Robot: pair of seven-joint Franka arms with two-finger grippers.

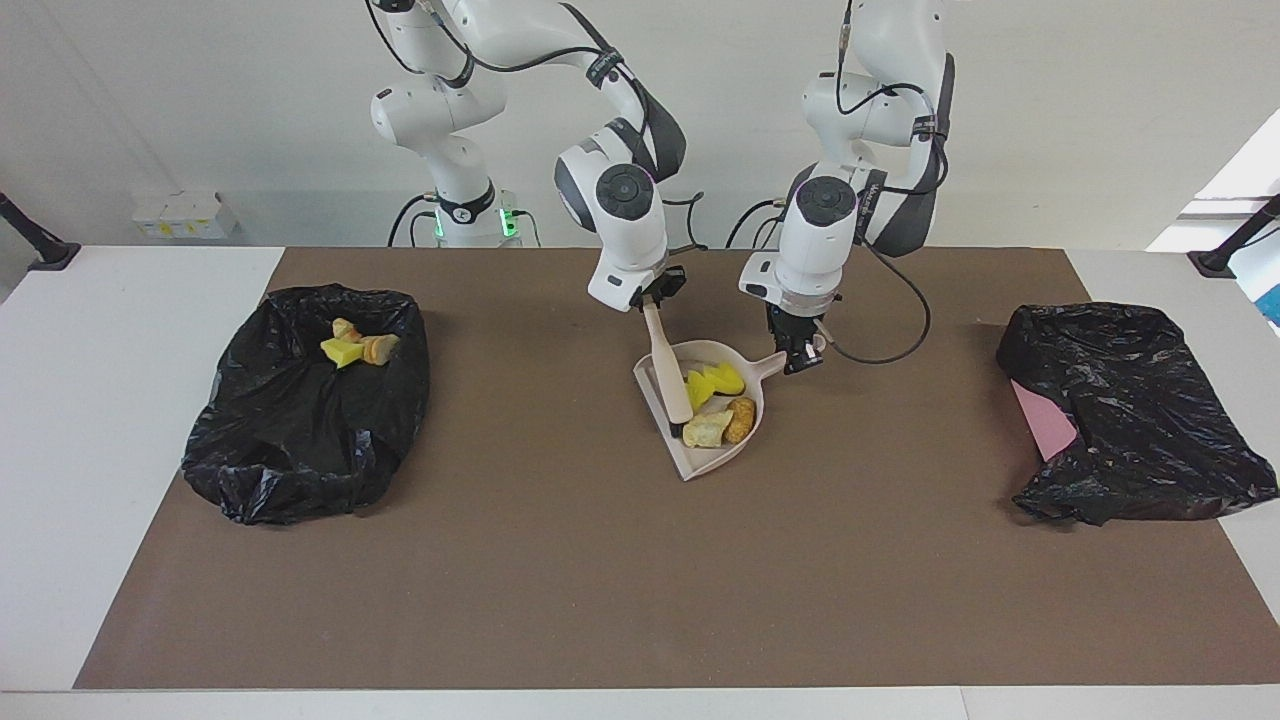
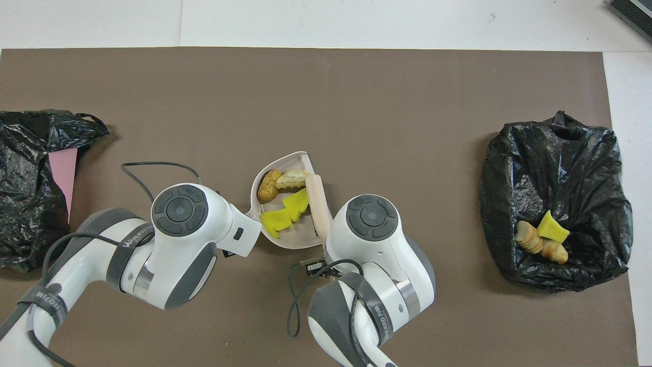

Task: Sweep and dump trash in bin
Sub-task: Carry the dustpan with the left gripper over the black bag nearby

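The beige dustpan (image 1: 702, 460) (image 2: 294, 237) lies mid-table, and my left gripper (image 1: 800, 358) is shut on its handle. My right gripper (image 1: 655, 298) is shut on the brush (image 1: 668, 375) (image 2: 318, 201), whose bristle end rests inside the pan. Trash lies in the pan: yellow sponge pieces (image 1: 716, 382) (image 2: 297, 201), a tan lump (image 1: 706, 431) (image 2: 291, 178) and an orange-brown lump (image 1: 741, 419) (image 2: 266, 187). The bin (image 1: 300, 430) (image 2: 560, 163), lined with a black bag, stands toward the right arm's end and holds more trash (image 1: 355, 347) (image 2: 542, 237). The overhead view hides both grippers under their wrists.
A second black bag (image 1: 1140, 410) (image 2: 25, 178) with a pink sheet (image 1: 1045, 420) (image 2: 61, 176) lies toward the left arm's end. A brown mat (image 1: 600, 580) covers the table. The left arm's cable (image 2: 153, 165) loops beside the dustpan.
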